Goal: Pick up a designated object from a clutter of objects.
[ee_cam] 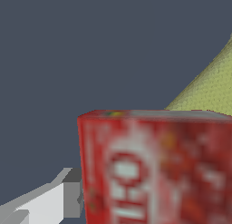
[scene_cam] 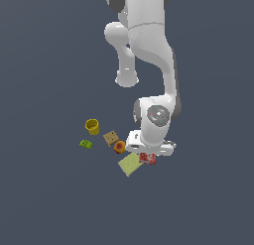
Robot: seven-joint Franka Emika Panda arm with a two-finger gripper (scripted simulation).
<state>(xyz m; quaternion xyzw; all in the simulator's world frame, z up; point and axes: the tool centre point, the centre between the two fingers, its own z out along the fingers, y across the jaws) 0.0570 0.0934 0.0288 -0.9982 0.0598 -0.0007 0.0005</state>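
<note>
Red and boxy, the designated object (scene_cam: 147, 158) is sitting directly under the white arm's (scene_cam: 149, 50) hand, and the pincer (scene_cam: 148, 154) is reaching down onto it. In the wrist view the red box (ee_cam: 158, 168) is filling the near field, its blurred white lettering facing the camera and its side touching a pale grey finger (ee_cam: 50, 202). Only that one finger is showing, so I cannot tell how wide the pincer is standing or whether it is gripping the box.

Just beside the box, toward the exterior view's left, a flat yellow-green pad (scene_cam: 130, 164) with a grainy surface is lying on the dark grey tabletop (scene_cam: 49, 204); its corner is also showing behind the box in the wrist view (ee_cam: 213, 87). An orange-red fruit (scene_cam: 119, 147), a tan square (scene_cam: 111, 137), a yellow cup (scene_cam: 92, 126) and a green block (scene_cam: 86, 144) are trailing off further left. Toward the exterior view's right, the tabletop is lying bare.
</note>
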